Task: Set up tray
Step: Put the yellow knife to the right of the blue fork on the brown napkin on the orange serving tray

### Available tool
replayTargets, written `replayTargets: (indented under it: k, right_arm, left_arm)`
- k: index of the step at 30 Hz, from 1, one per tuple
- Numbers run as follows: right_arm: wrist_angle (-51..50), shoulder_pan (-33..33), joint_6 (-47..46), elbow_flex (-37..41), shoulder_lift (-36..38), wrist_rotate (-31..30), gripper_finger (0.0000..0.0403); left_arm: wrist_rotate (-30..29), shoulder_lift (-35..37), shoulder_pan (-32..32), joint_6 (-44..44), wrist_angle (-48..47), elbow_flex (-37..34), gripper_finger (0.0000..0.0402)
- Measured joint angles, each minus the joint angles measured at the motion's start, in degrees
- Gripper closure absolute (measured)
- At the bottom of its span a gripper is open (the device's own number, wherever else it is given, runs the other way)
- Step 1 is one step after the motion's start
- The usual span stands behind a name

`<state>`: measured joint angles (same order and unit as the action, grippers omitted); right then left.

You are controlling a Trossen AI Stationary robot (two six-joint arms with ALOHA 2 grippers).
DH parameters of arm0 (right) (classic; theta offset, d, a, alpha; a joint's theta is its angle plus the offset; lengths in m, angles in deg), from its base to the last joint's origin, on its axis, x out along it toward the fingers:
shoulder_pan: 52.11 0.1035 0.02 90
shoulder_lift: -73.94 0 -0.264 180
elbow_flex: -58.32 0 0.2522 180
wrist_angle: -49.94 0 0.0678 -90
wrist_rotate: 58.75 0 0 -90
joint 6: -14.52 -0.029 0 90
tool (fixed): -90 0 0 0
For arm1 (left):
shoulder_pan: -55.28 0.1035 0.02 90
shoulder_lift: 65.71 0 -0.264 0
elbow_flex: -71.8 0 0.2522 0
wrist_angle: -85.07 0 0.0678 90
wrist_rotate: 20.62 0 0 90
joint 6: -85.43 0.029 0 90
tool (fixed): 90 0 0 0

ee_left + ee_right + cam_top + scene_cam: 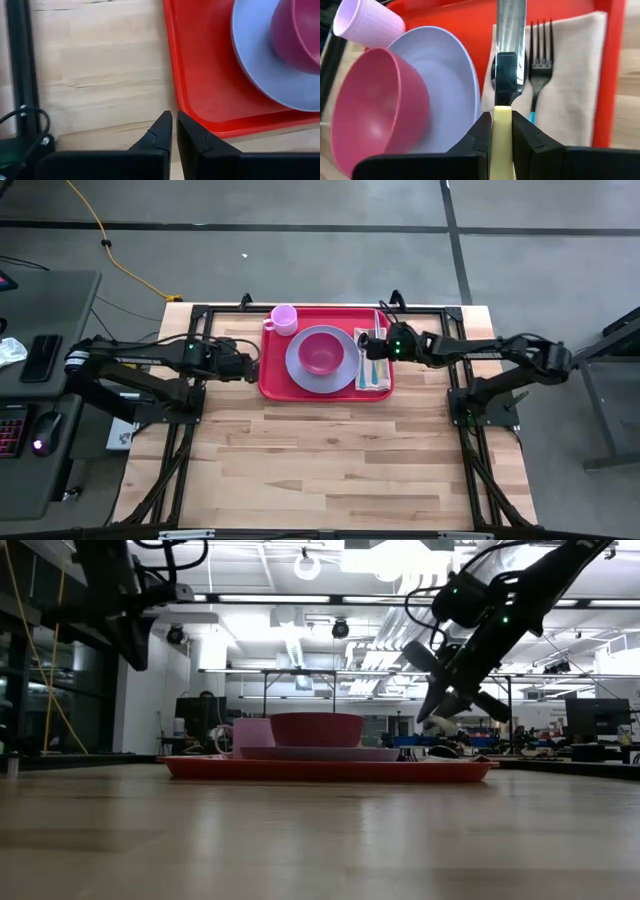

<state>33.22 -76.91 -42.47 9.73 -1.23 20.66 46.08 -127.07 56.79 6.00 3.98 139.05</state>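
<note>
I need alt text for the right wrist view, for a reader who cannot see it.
The right gripper holds a yellow-handled knife above a tan napkin on the red tray. A black fork lies on the napkin, beside a lavender plate bearing a pink bowl.

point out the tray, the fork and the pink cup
tray (272,380), high view, bare red floor at its left edge
fork (536,55), right wrist view, base of the tines, on the napkin
pink cup (284,318), high view, its open top
</note>
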Motion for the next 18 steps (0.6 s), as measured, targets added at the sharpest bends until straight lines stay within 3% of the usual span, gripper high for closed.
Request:
replayTargets:
  k: [18]
  right_arm:
    - [-1.54, -0.07, -3.65, -0.02, -6.18, -1.18, 0.0376]
  left_arm:
    - [1.40, 5.46, 0.04, 3.12, 10.60, -11.62, 0.0346]
